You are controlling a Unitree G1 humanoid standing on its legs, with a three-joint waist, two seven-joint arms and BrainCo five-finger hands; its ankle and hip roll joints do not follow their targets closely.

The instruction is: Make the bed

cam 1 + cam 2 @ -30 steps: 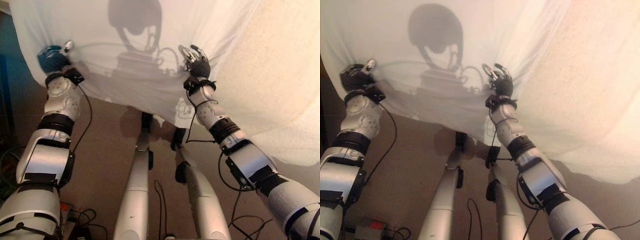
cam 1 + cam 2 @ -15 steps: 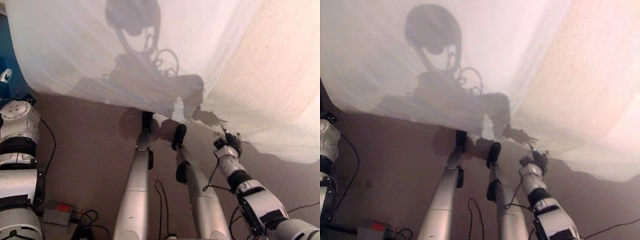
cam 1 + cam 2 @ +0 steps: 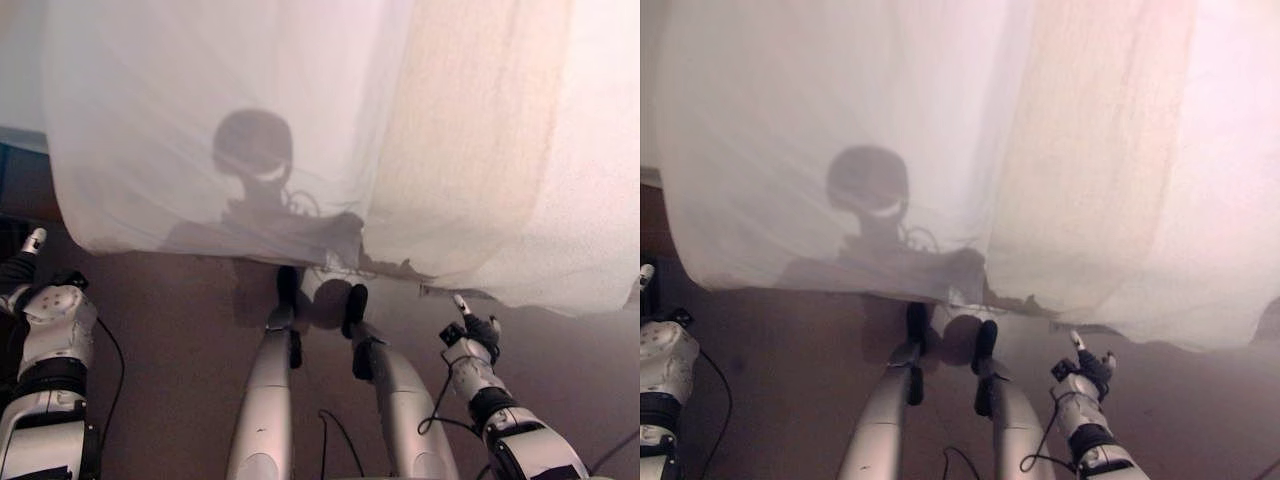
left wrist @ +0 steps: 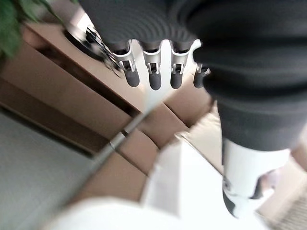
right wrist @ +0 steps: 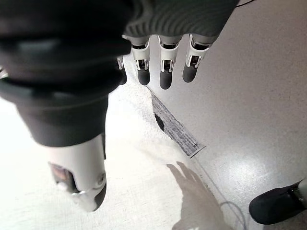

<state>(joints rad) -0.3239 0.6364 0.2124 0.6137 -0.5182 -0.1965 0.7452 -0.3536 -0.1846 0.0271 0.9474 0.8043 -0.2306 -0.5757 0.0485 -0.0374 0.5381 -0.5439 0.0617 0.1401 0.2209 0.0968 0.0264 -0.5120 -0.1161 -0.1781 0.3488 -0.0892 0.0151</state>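
A thin white sheet (image 3: 200, 120) hangs over the bed's side, its lower edge just above the brown floor. A thicker cream blanket (image 3: 500, 150) hangs beside it on the right. My left hand (image 3: 25, 262) is low at the far left, below the sheet's corner and apart from it. Its fingers (image 4: 153, 72) are relaxed and hold nothing. My right hand (image 3: 478, 328) is low on the right, just under the blanket's edge, open and empty. In the right wrist view the white cloth (image 5: 144, 191) lies past the fingers (image 5: 165, 72), with a grey strip (image 5: 175, 127) at its edge.
Brown floor (image 3: 170, 330) runs under the hanging cloth. Brown boxes or furniture (image 4: 72, 100) show past the left hand. Grey floor (image 5: 249, 96) lies beside the cloth near the right hand.
Both hands have let go of the sheet and moved out to the sides. The sheet now hangs free and straighter. The view has shifted as well.
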